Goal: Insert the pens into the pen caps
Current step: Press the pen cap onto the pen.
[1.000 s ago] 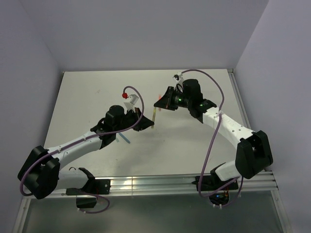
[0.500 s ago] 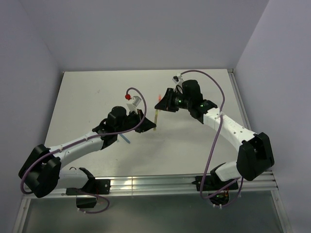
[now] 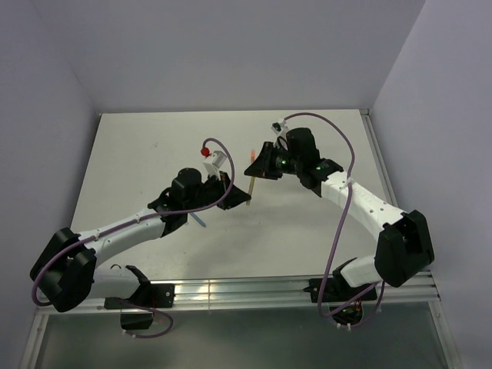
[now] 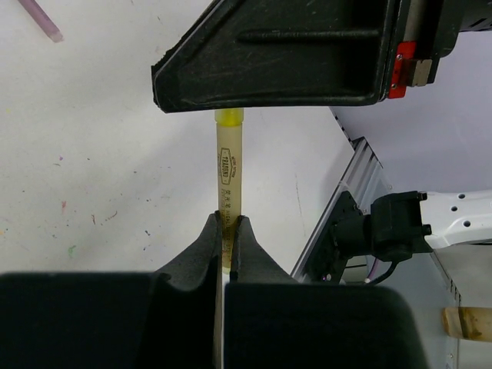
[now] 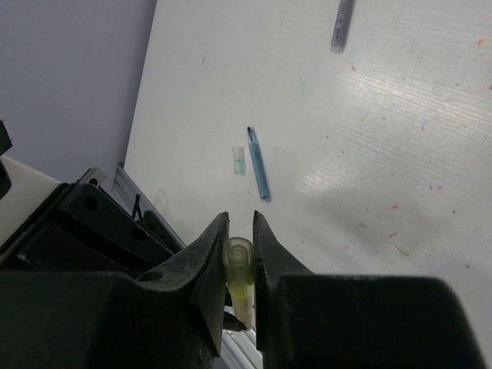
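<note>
My left gripper (image 4: 229, 219) is shut on a yellow pen (image 4: 230, 173), which is held nearly level above the table (image 3: 138, 169). The pen's far end sits in a yellow-green pen cap (image 5: 239, 257). My right gripper (image 5: 240, 223) is closed round that cap from the side, with a finger against each side. In the top view the two grippers meet mid-table, left gripper (image 3: 243, 201) below and right gripper (image 3: 253, 169) above the pen (image 3: 250, 192). A blue pen (image 5: 258, 164) lies flat beside a pale blue pen cap (image 5: 239, 160).
A grey-purple pen (image 5: 343, 24) lies farther off on the table. A small pink-red piece (image 3: 254, 153) lies behind the right gripper. The blue pen (image 3: 199, 221) is under the left forearm. A metal rail (image 3: 231, 290) runs along the near edge, and walls close in the left, back and right.
The left gripper has carried the yellow pen a little to the right and nearer. The right gripper has stayed at the pen's far end, and its jaws look slightly less tight.
</note>
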